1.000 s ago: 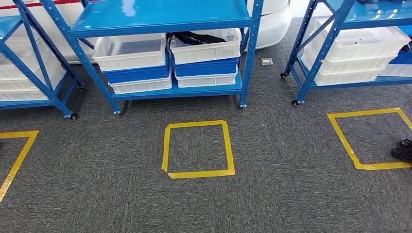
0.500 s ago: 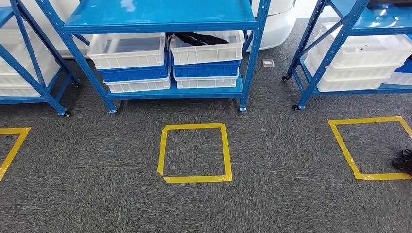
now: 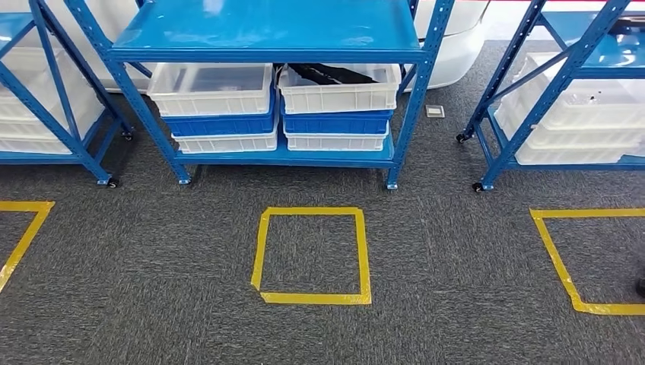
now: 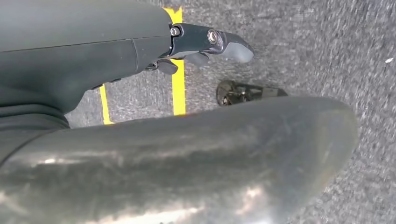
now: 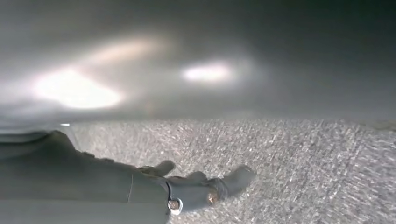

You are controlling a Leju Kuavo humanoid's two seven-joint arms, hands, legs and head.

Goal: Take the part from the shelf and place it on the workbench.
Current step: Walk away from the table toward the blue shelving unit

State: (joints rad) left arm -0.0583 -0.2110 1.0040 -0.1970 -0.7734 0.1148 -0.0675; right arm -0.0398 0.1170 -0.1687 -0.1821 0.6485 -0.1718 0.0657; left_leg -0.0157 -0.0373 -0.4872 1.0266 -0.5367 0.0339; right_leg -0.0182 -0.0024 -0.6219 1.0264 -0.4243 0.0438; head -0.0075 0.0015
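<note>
A black part [image 3: 335, 74] lies in a white bin [image 3: 340, 96] on the lower level of the blue shelf [image 3: 266, 34] straight ahead, on the right of a second white bin [image 3: 213, 90]. Both bins sit on stacked blue and white bins. My left hand [image 4: 198, 44] hangs beside my body over the grey carpet, fingers stretched out and holding nothing. My right hand [image 5: 201, 186] also hangs over the carpet with its fingers apart and nothing in them. Both are far from the shelf.
A yellow tape square [image 3: 312, 255] marks the carpet in front of the shelf, with others at the left [image 3: 23, 236] and right [image 3: 578, 258]. Blue shelves with white bins stand left [image 3: 46, 114] and right [image 3: 578, 114]. A white car body [image 3: 456, 38] is behind.
The whole picture has shifted as the camera moved: the middle shelf and the tape square now sit lower and a little to the right. The bins themselves have not moved.
</note>
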